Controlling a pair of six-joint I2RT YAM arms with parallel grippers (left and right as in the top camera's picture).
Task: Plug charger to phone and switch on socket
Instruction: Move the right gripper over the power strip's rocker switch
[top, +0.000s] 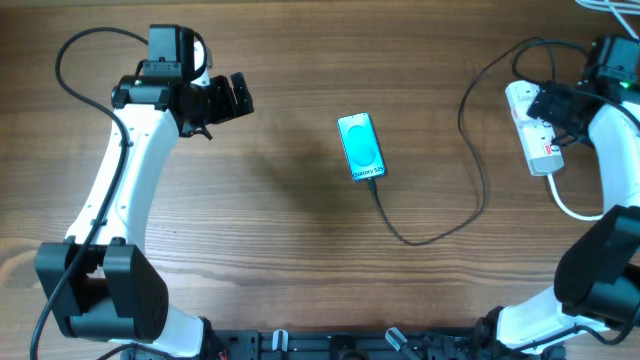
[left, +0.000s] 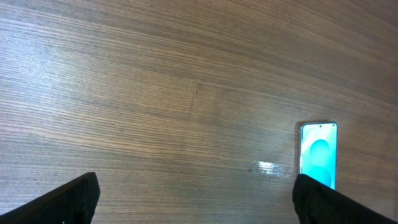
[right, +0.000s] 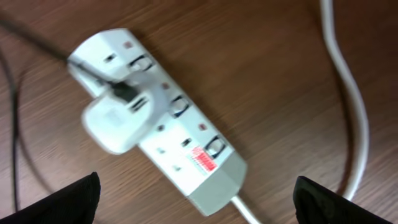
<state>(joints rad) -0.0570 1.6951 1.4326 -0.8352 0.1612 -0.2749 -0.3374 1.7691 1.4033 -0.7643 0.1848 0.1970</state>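
The phone (top: 361, 146) lies mid-table with its teal screen up; it also shows at the right of the left wrist view (left: 318, 154). The black charger cable (top: 470, 160) runs from the phone's lower end in a loop to the white socket (top: 533, 131) at the far right, where a white adapter (right: 117, 122) is plugged in. The plug tip at the phone is too small to make out. My left gripper (top: 236, 97) is open and empty, far left of the phone. My right gripper (right: 196, 205) is open above the socket (right: 186, 137), touching nothing.
The socket's thick white cord (top: 575, 208) curves off at the right edge and shows in the right wrist view (right: 348, 93). Robot cables arc near both arm bases. The wooden table (top: 280, 230) lies between the arms.
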